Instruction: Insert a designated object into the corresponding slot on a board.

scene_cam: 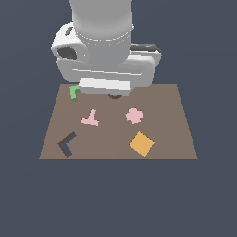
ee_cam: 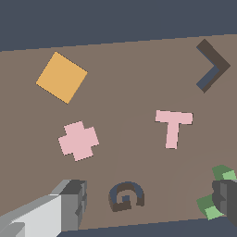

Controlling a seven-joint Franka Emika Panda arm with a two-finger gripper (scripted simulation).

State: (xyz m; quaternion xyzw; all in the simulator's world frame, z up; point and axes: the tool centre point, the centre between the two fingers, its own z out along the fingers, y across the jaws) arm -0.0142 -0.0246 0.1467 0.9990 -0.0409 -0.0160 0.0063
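Green L block [scene_cam: 74, 92] sits at far corner of board [scene_cam: 176, 134], exterior view's left, partly under arm. L-shaped slot [scene_cam: 67, 144] at near corner, same side, well apart from block. Pink T [scene_cam: 91, 119] between them. Pink cross [scene_cam: 134, 115], orange square [scene_cam: 141, 144] toward exterior view's right. Wrist view: gripper [ee_cam: 150, 200] fingers spread apart, holding nothing; G-shaped recess [ee_cam: 126, 196] between them; one finger [ee_cam: 225, 198] overlaps green block, contact unclear.

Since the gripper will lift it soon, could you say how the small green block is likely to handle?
The green block looks rigid and blocky, so probably stiff. Its flat faces suggest it won't roll. Being small and bent, it may twist between the fingers.
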